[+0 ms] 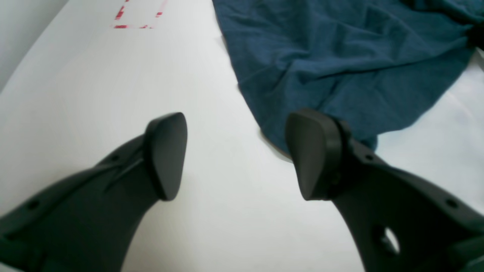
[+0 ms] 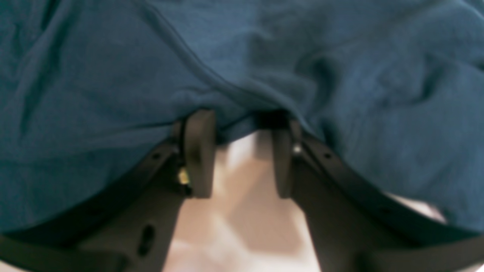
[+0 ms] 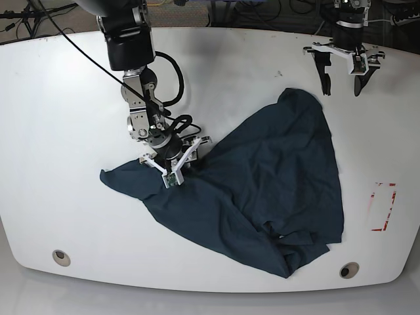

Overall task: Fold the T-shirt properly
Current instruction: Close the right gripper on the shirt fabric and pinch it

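The dark blue T-shirt lies crumpled and spread across the middle of the white table, one corner pointing left and a bunched part near the front edge. My right gripper is down on its left part. In the right wrist view the right gripper is open, its fingers apart, and the T-shirt drapes over the tips. My left gripper hangs open over bare table at the back right. In the left wrist view the left gripper holds nothing, and a T-shirt corner lies by its right finger.
A red dashed rectangle is marked on the table at the right, also seen as red dashes in the left wrist view. Two round holes sit near the curved front edge. Cables run behind the table.
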Controlling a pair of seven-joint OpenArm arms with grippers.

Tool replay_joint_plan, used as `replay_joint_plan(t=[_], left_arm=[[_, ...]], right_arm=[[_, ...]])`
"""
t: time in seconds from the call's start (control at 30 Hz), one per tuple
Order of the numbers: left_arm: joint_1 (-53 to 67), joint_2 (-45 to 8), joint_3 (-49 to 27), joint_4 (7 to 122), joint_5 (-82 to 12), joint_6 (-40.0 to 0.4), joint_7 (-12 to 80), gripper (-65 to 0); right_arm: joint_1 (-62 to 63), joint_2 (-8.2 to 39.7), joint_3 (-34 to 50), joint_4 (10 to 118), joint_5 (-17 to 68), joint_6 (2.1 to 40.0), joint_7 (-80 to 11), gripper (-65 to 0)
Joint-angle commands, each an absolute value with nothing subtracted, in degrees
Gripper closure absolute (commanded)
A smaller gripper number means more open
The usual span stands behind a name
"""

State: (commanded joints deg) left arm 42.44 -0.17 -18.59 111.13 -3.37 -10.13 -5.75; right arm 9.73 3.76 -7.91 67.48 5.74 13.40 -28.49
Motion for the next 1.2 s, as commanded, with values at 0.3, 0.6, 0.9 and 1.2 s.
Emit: replay_joint_plan(t=[0.3, 0.6, 0.9, 1.2], left_arm=[[42.20, -0.22, -18.47, 110.73, -3.84, -10.27, -5.94, -41.5], [41.33, -0.10, -18.42, 110.44, -3.39, -10.21, -5.52, -41.5], [41.27, -0.13, -17.80, 107.91, -3.21, -10.51, -3.12, -41.5], [41.27, -0.13, -17.80, 108.00, -3.38, -10.51, -3.12, -41.5]], right_arm=[[10.45, 3.67, -9.14, 66.48, 5.45, 13.58, -30.54, -4.8], [9.32, 3.12, -9.36, 70.42, 6.05, 13.78, -31.28, 0.0], [6.55, 4.53, -8.04, 69.05, 6.46, 13.05, -27.65, -3.0], [6.02, 4.53, -8.04, 69.85, 6.46, 13.05, -27.82, -2.9]])
